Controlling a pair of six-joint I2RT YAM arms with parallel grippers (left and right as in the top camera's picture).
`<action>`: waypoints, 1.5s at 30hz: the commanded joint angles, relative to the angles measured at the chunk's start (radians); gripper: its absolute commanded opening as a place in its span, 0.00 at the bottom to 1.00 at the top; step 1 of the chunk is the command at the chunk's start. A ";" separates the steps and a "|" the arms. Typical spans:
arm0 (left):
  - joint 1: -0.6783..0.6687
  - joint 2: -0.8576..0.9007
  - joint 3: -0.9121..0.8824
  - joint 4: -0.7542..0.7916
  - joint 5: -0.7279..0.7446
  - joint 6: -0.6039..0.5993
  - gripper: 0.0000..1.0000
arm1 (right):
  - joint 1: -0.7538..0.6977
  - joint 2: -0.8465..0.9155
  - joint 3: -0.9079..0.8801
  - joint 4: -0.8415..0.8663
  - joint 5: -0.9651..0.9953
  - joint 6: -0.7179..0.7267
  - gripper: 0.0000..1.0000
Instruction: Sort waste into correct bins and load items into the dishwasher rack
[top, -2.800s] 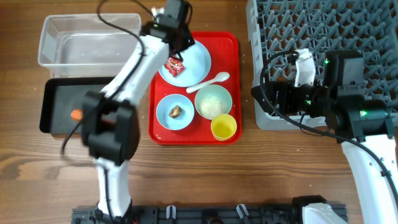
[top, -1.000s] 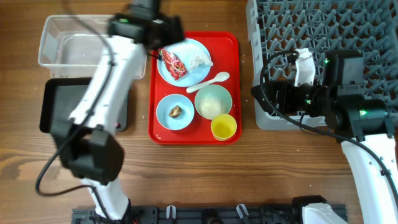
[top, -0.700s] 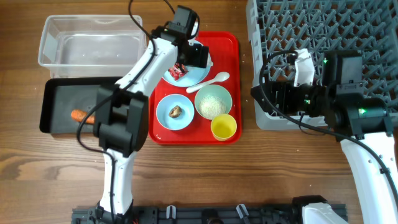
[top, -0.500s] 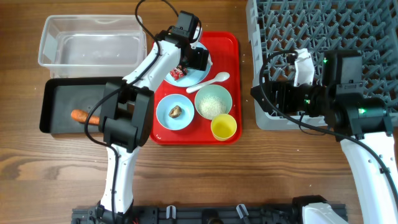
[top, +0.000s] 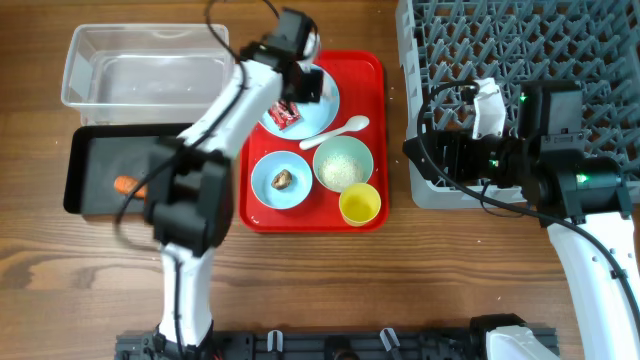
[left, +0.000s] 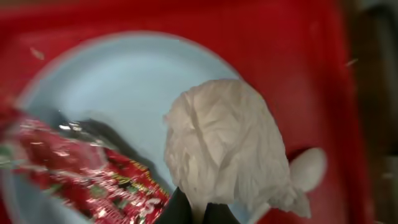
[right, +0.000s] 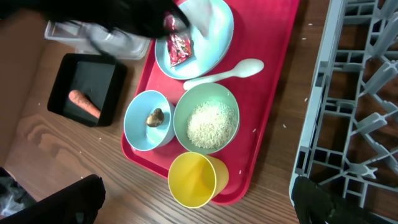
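My left gripper (top: 308, 85) is over the large light-blue plate (top: 325, 108) on the red serving tray. In the left wrist view its fingertips (left: 196, 211) are shut on the white crumpled tissue (left: 224, 143), which is lifted off the plate (left: 124, 81). The red crumpled wrapper (top: 284, 113) lies beside it (left: 81, 186). The carrot (top: 125, 185) lies in the black tray (top: 100, 150). My right gripper (top: 440, 155) is open and empty at the front left corner of the grey rack (top: 520, 60); its fingers (right: 199, 202) hang above the rack's left edge.
The clear tub (top: 140, 65) stands behind the black tray. The red tray (top: 370, 70) also holds the small dish (top: 265, 170) with a brown scrap (top: 283, 179), the green bowl of rice (top: 343, 164), the yellow cup (top: 360, 205) and the white spoon (top: 340, 128).
My left arm has shifted a little over the large plate and its gripper has shut on the tissue. The right arm has not moved.
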 joint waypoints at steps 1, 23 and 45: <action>0.087 -0.235 0.011 -0.013 -0.126 -0.103 0.04 | 0.001 0.006 -0.001 0.012 0.009 -0.018 1.00; 0.452 -0.144 -0.129 0.071 -0.152 -0.200 1.00 | 0.001 0.006 -0.001 0.025 0.008 -0.017 1.00; 0.024 -0.071 -0.280 0.190 -0.110 -0.541 0.98 | 0.001 0.006 -0.001 0.027 0.009 0.008 1.00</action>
